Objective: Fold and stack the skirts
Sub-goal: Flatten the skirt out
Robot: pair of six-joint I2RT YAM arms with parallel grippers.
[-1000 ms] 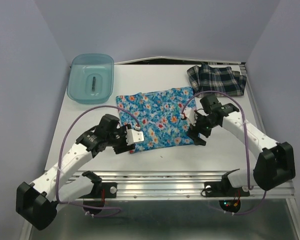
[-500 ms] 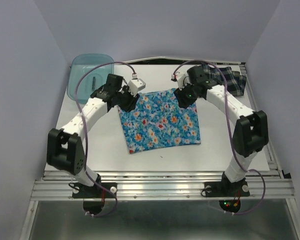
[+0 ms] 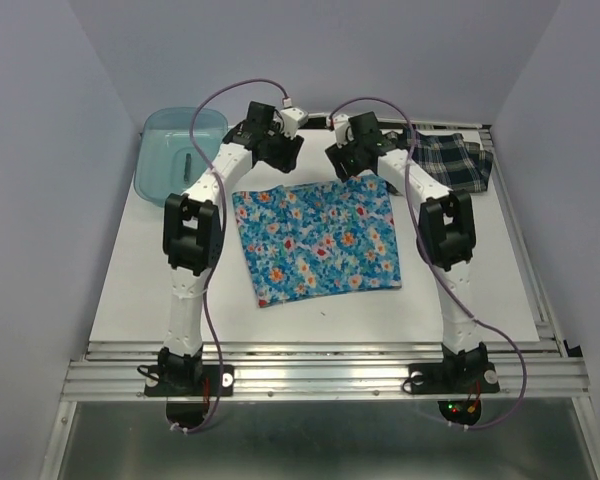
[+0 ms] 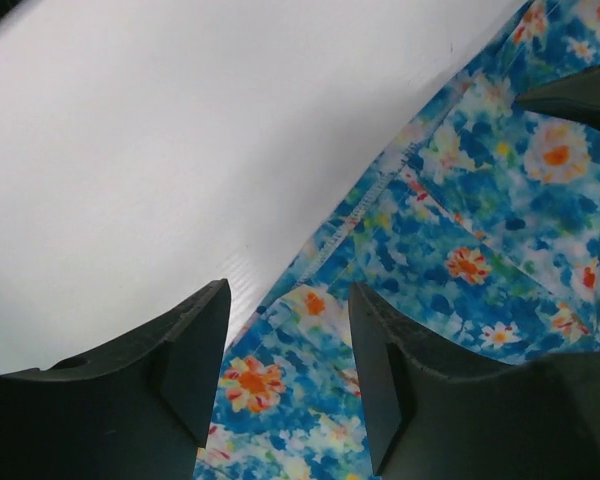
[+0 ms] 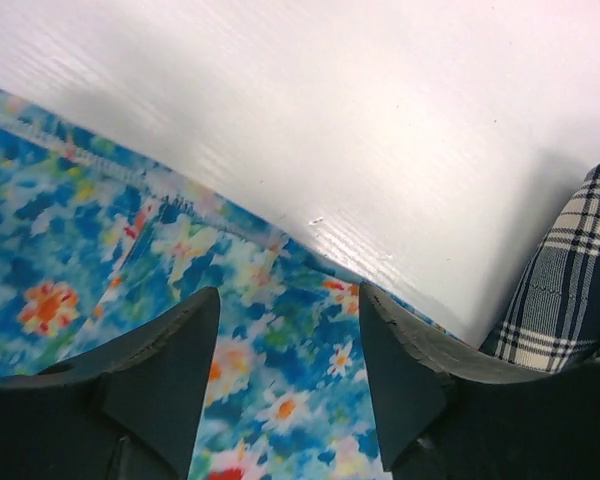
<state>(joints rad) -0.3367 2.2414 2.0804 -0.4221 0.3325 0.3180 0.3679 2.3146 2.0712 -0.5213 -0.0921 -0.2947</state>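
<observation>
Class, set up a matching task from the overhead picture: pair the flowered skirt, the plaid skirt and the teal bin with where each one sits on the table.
Things
1. flowered skirt
2. plaid skirt
3. teal bin

Places on the table
A. far left corner
B. far right corner, bunched up
C. middle, spread out flat

Pairs: 1-C, 2-B, 3-A
</observation>
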